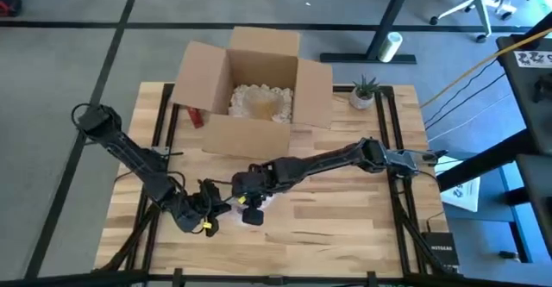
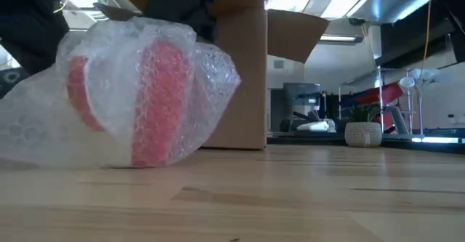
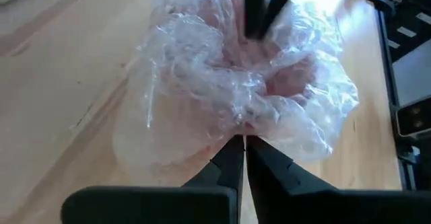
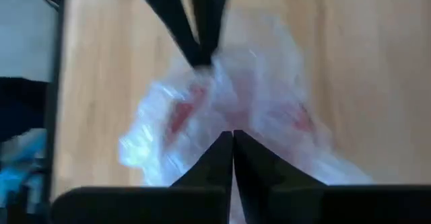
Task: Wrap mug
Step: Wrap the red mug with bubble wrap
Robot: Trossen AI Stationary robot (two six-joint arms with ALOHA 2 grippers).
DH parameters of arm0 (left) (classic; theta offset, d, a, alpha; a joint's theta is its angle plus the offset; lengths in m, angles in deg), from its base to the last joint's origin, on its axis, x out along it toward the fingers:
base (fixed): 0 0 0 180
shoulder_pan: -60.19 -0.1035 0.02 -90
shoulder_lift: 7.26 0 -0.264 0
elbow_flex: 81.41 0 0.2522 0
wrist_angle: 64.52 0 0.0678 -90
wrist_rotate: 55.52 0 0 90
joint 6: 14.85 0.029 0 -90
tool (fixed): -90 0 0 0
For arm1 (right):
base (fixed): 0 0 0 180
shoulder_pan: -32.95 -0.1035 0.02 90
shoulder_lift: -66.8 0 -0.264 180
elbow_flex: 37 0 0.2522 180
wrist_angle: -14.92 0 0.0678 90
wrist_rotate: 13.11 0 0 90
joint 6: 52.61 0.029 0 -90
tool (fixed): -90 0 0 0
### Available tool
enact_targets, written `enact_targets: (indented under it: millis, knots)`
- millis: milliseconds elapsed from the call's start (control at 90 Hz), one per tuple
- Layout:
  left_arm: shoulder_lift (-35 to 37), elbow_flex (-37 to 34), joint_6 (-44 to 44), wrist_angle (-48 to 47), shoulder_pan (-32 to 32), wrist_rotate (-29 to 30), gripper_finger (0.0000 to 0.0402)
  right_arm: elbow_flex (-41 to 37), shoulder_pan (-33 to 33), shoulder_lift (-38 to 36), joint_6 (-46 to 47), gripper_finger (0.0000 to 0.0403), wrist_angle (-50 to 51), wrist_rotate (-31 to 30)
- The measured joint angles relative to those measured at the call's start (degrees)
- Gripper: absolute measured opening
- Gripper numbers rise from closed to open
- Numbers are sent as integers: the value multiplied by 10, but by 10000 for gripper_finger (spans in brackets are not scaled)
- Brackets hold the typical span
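We see the red mug lying on the light wooden slatted table, bundled in clear bubble wrap; in the high view the bundle sits just toward six o'clock of the table's centre, mostly hidden beneath the two grippers. From table level the red of the mug shows through the plastic, and the wrap spreads loosely onto the wood on the side away from the box.

Our left gripper reaches in from ten o'clock, its fingers pressed together on a gathered fold of the bubble wrap. Our right gripper comes across from three o'clock, and its fingers are likewise clenched on the wrap, pinching it from the opposite side. The two grippers meet over the bundle, close to one another.

Toward twelve o'clock stands an open brown cardboard box with pale crumpled packing paper inside. A small potted green plant in a white pot stands at about one o'clock, just beside the box's flap.
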Motion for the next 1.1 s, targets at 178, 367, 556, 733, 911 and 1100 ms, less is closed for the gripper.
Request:
enact_targets:
  millis: [178, 367, 556, 733, 911, 1100]
  knots:
    - [0, 0, 10, 3, -12, 0, 0, 0, -15, -28, 3, 0, 16, -28]
    - [0, 0, 50, 40, -27, 0, 0, 0, -30, -35, 17, 0, 35, -6]
    - [0, 0, 59, 53, -45, -12, 0, -1, -33, -16, 17, 0, 44, -9]
    - [0, 0, 70, 70, -51, -20, 0, -2, -24, 20, 15, 0, 39, -14]
    - [-18, 0, 71, 84, -57, -23, 0, 0, -8, 59, 13, 0, 35, 2]
    - [-39, 0, 71, 105, -55, -34, 0, 4, -7, 63, 12, 0, 32, -1]
